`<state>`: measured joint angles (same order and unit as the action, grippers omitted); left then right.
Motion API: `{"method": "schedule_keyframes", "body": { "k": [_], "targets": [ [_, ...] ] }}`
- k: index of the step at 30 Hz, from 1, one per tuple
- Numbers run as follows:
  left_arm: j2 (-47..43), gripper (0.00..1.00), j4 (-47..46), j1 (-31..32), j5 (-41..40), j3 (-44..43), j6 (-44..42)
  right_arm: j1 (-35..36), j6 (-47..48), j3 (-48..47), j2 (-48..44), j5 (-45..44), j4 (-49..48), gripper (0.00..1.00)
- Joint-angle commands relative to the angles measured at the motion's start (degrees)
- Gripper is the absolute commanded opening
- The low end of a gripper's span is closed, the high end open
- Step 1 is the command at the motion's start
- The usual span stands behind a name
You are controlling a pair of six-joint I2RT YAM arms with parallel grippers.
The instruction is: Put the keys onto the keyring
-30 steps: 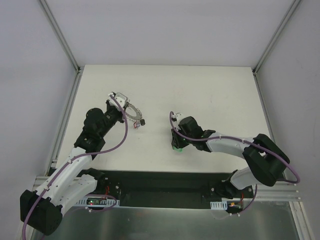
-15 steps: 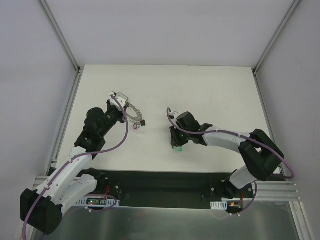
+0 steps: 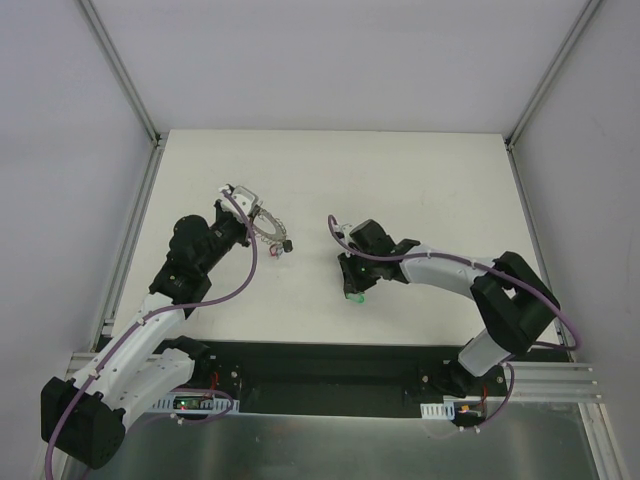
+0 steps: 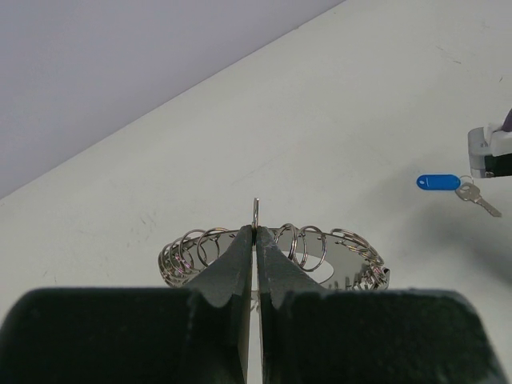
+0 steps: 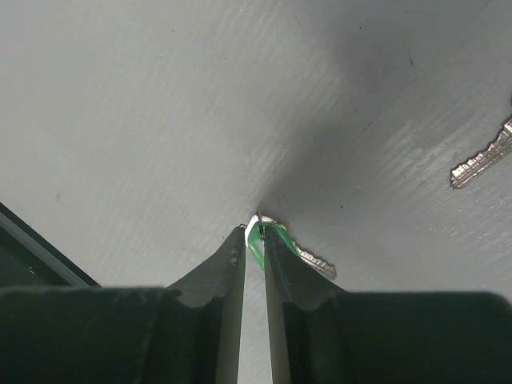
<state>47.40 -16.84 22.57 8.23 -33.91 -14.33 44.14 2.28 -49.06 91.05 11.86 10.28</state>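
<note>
Keyring (image 4: 308, 244) clamped in my left fingers (image 4: 228, 268) — right fingers (image 5: 288, 272) are closing on the green key (image 5: 258, 244); next, carry it left and thread it.

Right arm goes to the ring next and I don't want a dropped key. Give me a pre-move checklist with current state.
1. Right claw gripping the green-tagged key: not yet, the fingers are still closing on the green tag.
2. Left claw holding the keyring: ok, it is pinched on a small loop at the rim.
3. Green-tagged key's blade off the table: cannot tell from the wrist view.
4. Blue-tagged key located: ok, it lies loose on the table, apart from the keyring.
5. Opening on the keyring to thread onto: cannot tell.
</note>
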Motion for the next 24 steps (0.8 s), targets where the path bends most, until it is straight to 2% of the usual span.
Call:
{"method": "schedule_keyframes", "body": {
  "k": [1, 16, 24],
  "targets": [
    [-0.2, 0.0, -4.7, 0.5, 1.3, -1.3, 0.7, -0.3, 1.5, -3.1, 1.1, 1.9, 2.5, 0.18],
    [-0.3, 0.0, -4.5, 0.5, 1.4, -1.4, 0.5, -0.2, 2.3, -5.0, 4.0, 2.5, 4.4, 0.13],
    [-0.2, 0.0, -4.5, 0.5, 1.4, -1.4, 0.5, -0.3, 3.5, -5.2, 2.7, 1.5, 5.1, 0.01]
  ]
}}
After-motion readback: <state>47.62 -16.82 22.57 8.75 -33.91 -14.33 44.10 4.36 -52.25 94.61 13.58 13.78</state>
